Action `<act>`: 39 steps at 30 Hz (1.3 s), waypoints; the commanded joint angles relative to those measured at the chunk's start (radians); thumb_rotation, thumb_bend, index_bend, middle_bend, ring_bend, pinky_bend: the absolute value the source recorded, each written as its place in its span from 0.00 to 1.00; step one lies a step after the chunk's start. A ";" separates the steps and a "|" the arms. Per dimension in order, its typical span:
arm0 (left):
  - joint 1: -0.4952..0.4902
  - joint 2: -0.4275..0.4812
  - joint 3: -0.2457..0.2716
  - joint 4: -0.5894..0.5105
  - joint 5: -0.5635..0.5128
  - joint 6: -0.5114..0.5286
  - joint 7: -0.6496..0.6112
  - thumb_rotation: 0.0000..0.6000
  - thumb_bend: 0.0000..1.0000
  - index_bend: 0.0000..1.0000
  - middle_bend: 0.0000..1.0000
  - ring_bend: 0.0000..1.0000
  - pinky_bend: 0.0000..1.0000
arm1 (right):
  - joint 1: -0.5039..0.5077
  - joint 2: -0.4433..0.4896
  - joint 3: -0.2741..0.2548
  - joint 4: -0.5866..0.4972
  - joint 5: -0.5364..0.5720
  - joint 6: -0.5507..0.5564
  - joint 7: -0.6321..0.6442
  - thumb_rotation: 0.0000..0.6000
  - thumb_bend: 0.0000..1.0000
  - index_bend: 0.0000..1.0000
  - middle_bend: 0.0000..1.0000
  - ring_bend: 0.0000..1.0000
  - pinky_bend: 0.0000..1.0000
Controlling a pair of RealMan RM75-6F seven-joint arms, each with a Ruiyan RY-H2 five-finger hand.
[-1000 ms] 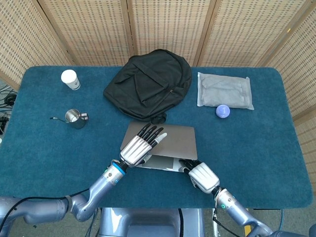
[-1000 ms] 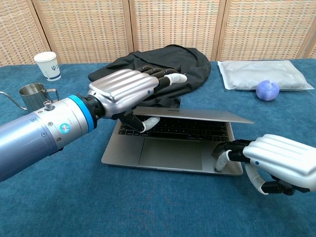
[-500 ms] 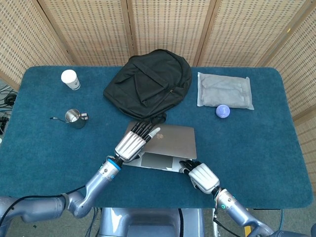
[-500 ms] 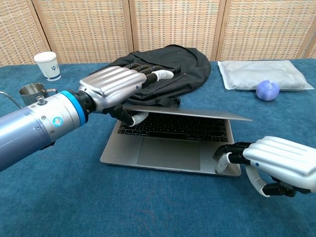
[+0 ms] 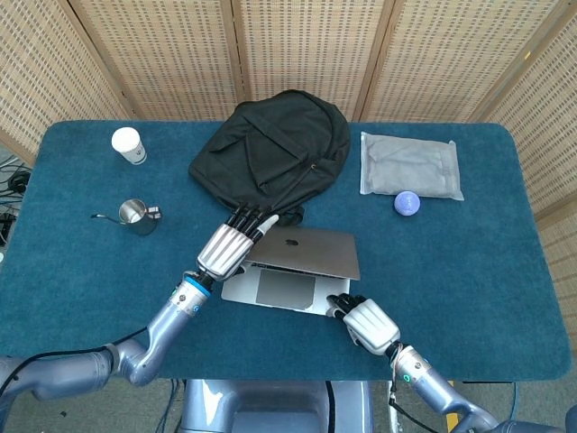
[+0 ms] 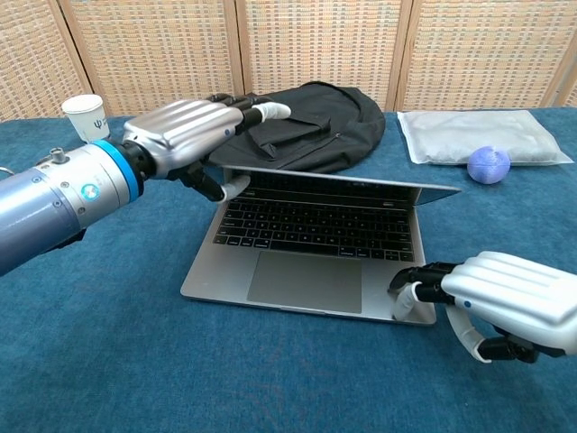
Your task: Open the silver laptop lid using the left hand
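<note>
The silver laptop (image 5: pixel 297 254) (image 6: pixel 306 262) lies near the table's front edge with its lid (image 6: pixel 334 185) raised partway, the keyboard showing under it. My left hand (image 5: pixel 227 245) (image 6: pixel 185 135) pushes up the lid's left corner, open, fingers over the top and thumb (image 6: pixel 230 188) beneath. My right hand (image 5: pixel 368 325) (image 6: pixel 500 302) rests on the base's front right corner, fingertips (image 6: pixel 406 290) pressing down on it.
A black backpack (image 5: pixel 270 153) lies right behind the laptop. A metal pitcher (image 5: pixel 135 215) and a paper cup (image 5: pixel 129 144) stand at the left. A grey pouch (image 5: pixel 410 165) and a blue ball (image 5: pixel 407 203) sit at the back right.
My left hand has moved back and up with the lid's left corner, and the lid has swung further open. The right hand has stayed on the base.
</note>
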 commanded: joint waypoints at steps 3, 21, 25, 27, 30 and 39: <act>-0.006 0.012 -0.020 -0.008 -0.016 0.004 -0.008 1.00 0.49 0.00 0.00 0.00 0.00 | 0.003 0.000 0.000 -0.001 0.002 0.000 -0.001 1.00 1.00 0.28 0.15 0.18 0.34; -0.058 0.017 -0.074 -0.023 -0.093 0.000 0.064 1.00 0.49 0.00 0.00 0.00 0.00 | 0.020 0.003 -0.014 -0.010 0.011 -0.023 -0.023 1.00 1.00 0.28 0.18 0.18 0.34; -0.067 0.021 -0.091 -0.022 -0.112 0.004 0.073 1.00 0.49 0.00 0.00 0.00 0.00 | 0.024 0.007 -0.016 -0.013 0.006 -0.021 -0.024 1.00 1.00 0.28 0.18 0.18 0.34; -0.072 0.023 -0.099 -0.021 -0.124 0.005 0.082 1.00 0.49 0.00 0.00 0.00 0.00 | 0.025 0.009 -0.016 -0.015 0.005 -0.020 -0.025 1.00 1.00 0.28 0.19 0.18 0.34; -0.081 0.024 -0.118 -0.024 -0.166 0.001 0.106 1.00 0.49 0.00 0.00 0.00 0.00 | 0.029 0.014 -0.017 -0.020 0.007 -0.025 -0.029 1.00 1.00 0.28 0.20 0.18 0.34; -0.107 0.023 -0.135 -0.014 -0.236 -0.001 0.155 1.00 0.49 0.00 0.00 0.00 0.00 | 0.037 0.022 -0.020 -0.025 0.006 -0.029 -0.026 1.00 1.00 0.28 0.23 0.18 0.34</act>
